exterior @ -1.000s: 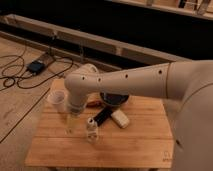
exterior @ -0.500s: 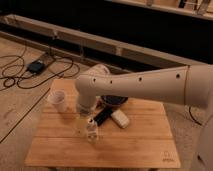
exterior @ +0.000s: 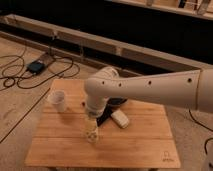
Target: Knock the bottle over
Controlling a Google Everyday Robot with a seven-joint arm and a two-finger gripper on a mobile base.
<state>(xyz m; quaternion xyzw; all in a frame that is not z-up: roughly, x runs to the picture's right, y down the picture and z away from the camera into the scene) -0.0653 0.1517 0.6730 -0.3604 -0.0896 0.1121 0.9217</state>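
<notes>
The bottle (exterior: 91, 133), small, slim and clear with a pale label, stands upright near the middle of the wooden table (exterior: 145, 142). My gripper (exterior: 92, 119) hangs from the white arm right above the bottle and covers its top. It seems to touch or nearly touch the cap, which is hidden.
A white translucent cup (exterior: 58, 100) stands at the table's back left. A white rounded block (exterior: 120, 119) lies right of the bottle, beside a dark object (exterior: 106, 118). A dark dish (exterior: 119, 101) sits partly behind the arm. Cables and a small device (exterior: 36, 66) lie on the floor at left.
The arm has swung to the right, away from the cup, which now shows in full. The gripper has come over the bottle. The bottle still stands.
</notes>
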